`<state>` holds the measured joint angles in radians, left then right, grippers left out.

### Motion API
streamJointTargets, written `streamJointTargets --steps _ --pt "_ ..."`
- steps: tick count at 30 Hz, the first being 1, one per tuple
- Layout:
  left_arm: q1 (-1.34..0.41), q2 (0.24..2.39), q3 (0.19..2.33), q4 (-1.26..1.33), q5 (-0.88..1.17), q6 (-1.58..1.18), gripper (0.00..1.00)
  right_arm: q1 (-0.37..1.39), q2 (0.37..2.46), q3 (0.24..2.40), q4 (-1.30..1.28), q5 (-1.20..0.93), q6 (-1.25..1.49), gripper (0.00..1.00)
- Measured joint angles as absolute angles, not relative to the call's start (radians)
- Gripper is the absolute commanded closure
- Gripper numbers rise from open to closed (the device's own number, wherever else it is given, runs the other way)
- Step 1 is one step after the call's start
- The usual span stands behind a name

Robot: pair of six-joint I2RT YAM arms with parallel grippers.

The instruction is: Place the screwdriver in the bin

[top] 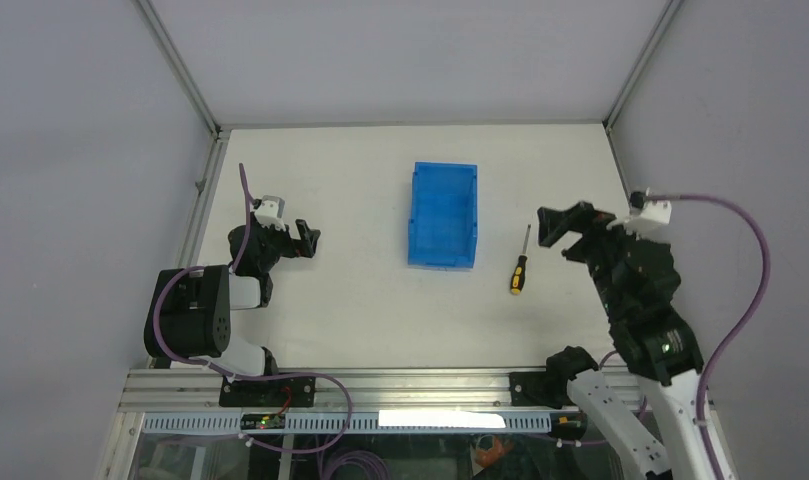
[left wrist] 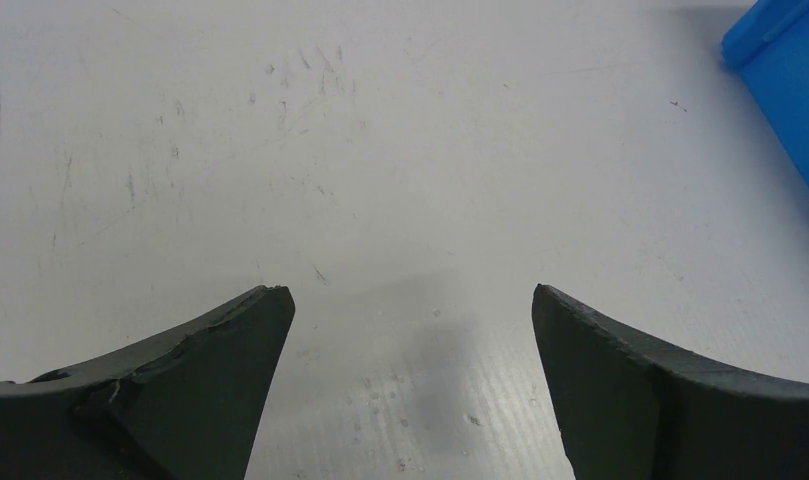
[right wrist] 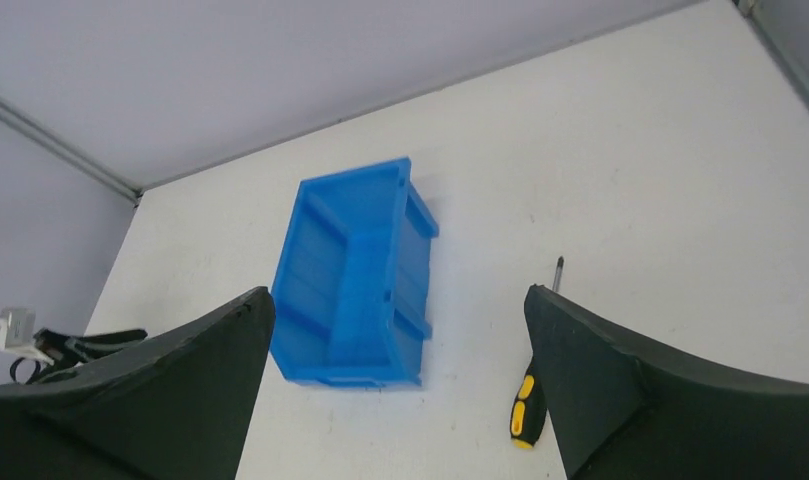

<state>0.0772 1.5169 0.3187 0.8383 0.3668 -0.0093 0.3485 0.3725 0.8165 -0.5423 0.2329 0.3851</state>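
screwdriver (top: 521,262) just R of bin (top: 444,215), apart

a lab test cell: white table (top: 360,320) enclosed by grey panels (top: 70,120) on aluminium framing (top: 182,65).

A scuffed white desk (top: 380,320) stands enclosed by plain grey walls (top: 400,60). Aluminium posts (top: 180,65) rise from its far corners, and the light seems even.

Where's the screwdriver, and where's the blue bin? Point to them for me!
screwdriver (top: 520,268), view from above, on its black-and-yellow handle.
blue bin (top: 443,216), view from above, on the middle of its floor.
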Motion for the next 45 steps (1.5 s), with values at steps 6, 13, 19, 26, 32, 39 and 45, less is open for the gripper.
streamJointTargets --steps 6,13,19,26,32,39,45 --pt "0.077 1.517 0.319 0.838 0.367 -0.009 0.01 0.32 1.031 1.449 -0.842 0.35 0.367 0.01" --pt "0.077 1.517 0.319 0.838 0.367 -0.009 0.01 0.167 1.489 1.48 -0.99 0.223 0.356 0.08" --pt "0.077 1.517 0.319 0.838 0.367 -0.009 0.01 0.14 1.641 1.242 -0.973 0.115 0.359 0.24" --pt "0.077 1.517 0.319 0.838 0.367 -0.009 0.01 0.142 1.742 1.11 -0.867 0.066 0.367 0.52" --pt "0.077 1.517 0.319 0.838 0.367 -0.009 0.01 0.142 1.759 1.1 -0.844 0.037 0.361 1.0" --pt "0.077 1.517 0.319 0.838 0.367 -0.009 0.01 0.142 1.757 1.259 -0.992 0.063 0.321 1.0" --pt "0.077 1.517 0.319 0.838 0.367 -0.009 0.01 0.141 1.743 1.634 -1.235 0.059 0.282 1.0"
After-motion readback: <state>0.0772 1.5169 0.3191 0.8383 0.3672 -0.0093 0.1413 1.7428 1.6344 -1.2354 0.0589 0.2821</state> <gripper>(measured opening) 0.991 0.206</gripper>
